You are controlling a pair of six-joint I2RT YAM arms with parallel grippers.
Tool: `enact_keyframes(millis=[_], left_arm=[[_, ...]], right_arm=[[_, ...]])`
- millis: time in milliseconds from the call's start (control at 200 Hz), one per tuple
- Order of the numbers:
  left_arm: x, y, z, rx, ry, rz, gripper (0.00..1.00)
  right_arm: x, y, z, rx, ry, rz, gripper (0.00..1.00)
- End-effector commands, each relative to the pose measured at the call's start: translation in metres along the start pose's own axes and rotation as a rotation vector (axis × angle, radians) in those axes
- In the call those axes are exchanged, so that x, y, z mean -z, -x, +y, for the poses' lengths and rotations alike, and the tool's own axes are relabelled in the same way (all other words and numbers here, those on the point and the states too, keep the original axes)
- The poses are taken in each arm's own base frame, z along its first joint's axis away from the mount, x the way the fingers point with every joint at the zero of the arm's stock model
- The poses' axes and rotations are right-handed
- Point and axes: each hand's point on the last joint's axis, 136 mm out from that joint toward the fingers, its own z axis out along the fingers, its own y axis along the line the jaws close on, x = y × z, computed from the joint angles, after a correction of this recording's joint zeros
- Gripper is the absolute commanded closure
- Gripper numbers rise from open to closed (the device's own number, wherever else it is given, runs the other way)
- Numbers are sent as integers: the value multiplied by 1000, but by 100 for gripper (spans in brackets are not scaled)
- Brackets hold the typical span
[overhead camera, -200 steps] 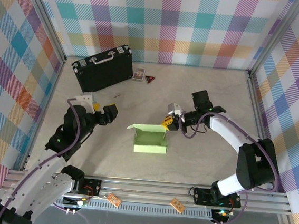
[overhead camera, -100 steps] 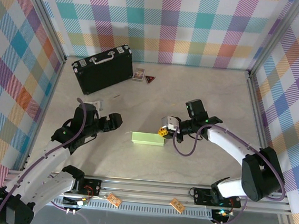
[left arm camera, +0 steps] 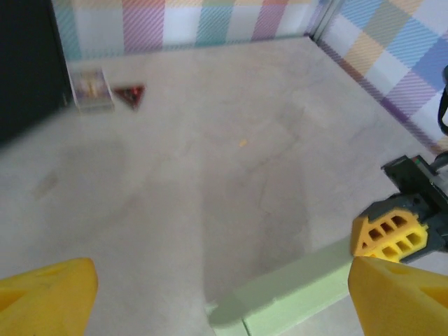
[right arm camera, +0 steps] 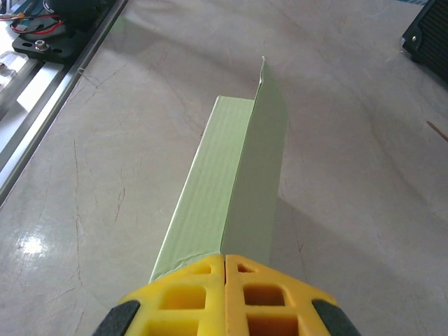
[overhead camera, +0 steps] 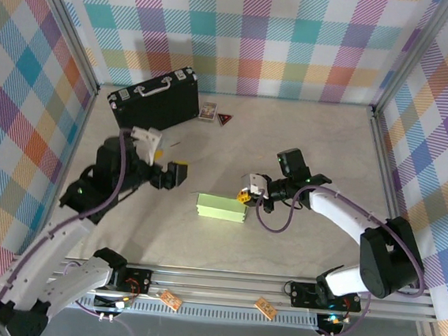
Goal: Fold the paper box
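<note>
The paper box [overhead camera: 220, 207] lies shut on the table as a low, pale green block. My right gripper [overhead camera: 245, 195] is at its right end. In the right wrist view the yellow fingertips [right arm camera: 225, 269] are pressed together, and the box [right arm camera: 238, 175] runs away from them with its top ridge meeting their seam. My left gripper [overhead camera: 179, 174] hovers open just left of the box, apart from it. In the left wrist view its yellow fingers [left arm camera: 49, 294] stand wide apart, and the box's left end [left arm camera: 294, 290] shows low between them.
A black briefcase [overhead camera: 152, 101] stands at the back left. A small card pack [overhead camera: 207, 111] and a red triangle [overhead camera: 225, 119] lie beside it. The metal rail [right arm camera: 42, 42] runs along the near table edge. Checked walls close in three sides.
The box's lid, standing open a second ago, now lies folded down. My right gripper lowered with it. The left arm has risen and swung its gripper toward the box's left end.
</note>
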Motion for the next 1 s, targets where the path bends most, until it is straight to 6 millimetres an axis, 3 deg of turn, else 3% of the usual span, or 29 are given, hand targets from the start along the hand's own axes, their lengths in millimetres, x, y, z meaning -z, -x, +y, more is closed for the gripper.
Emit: enact_keyframes(millis=[0, 125, 225, 375, 535, 620, 720, 995], left_arm=[[12, 14, -12, -312, -50, 66, 7], [19, -12, -45, -566, -299, 166, 3], [25, -33, -52, -591, -399, 330, 2], [11, -58, -76, -653, -503, 335, 0], [-13, -81, -73, -654, -495, 414, 1], [-18, -92, -82, -683, -527, 454, 1], [-24, -99, -89, -718, -557, 463, 0], [-60, -107, -83, -786, -540, 487, 0]], right_arm=[[-5, -7, 9, -17, 43, 18, 100], [-5, -9, 10, -24, 45, 27, 100], [-7, -7, 8, -26, 54, 13, 100], [-7, -8, 9, -33, 62, 19, 100], [-5, -3, 12, -26, 65, -1, 100], [-5, 0, 13, -25, 71, -15, 100], [-6, -4, 14, -29, 68, -7, 100], [-6, -2, 15, -32, 75, -19, 100]])
